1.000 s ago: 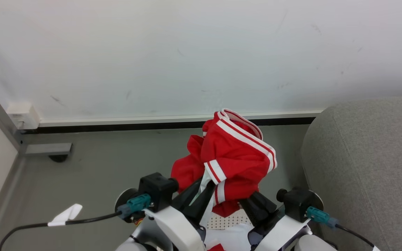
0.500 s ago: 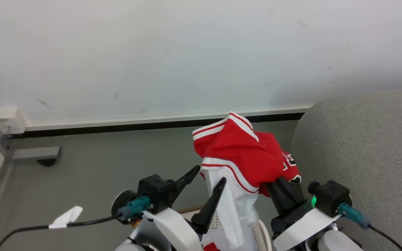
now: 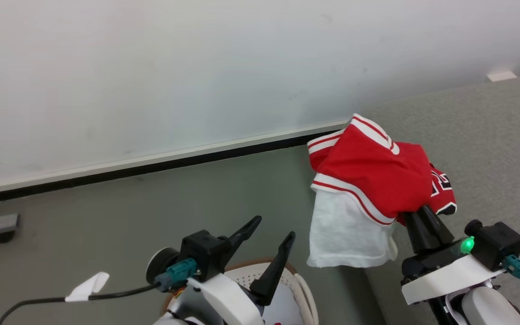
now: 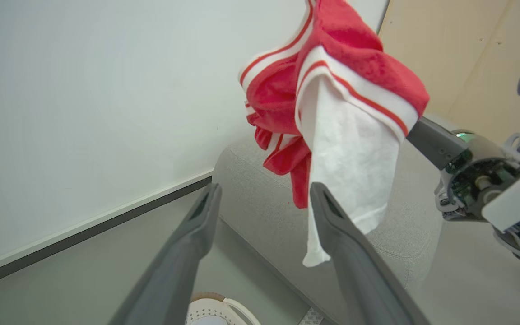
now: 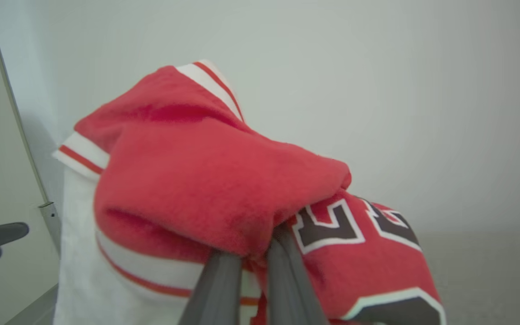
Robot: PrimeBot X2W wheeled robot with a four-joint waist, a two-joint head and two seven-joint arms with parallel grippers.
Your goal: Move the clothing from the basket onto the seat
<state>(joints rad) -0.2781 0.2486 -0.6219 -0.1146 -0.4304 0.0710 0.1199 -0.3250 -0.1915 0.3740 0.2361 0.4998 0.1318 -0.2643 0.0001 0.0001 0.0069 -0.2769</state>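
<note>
Black, white-edged characters [image 5: 327,225] on the red clothing [image 5: 206,180] are folded over, so none reads clearly.

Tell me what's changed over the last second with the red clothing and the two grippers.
The left gripper let go of the clothing and now stands open above the basket. The right gripper has swung the clothing rightward toward the seat, and the head camera turned with it. Unchanged: the right gripper's hold on the clothing.

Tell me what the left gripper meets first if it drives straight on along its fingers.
Probably the clothing hanging from the right gripper: its lower folds lie in line ahead of the open left gripper. Depth is unclear; if it misses, the seat behind comes next.
</note>
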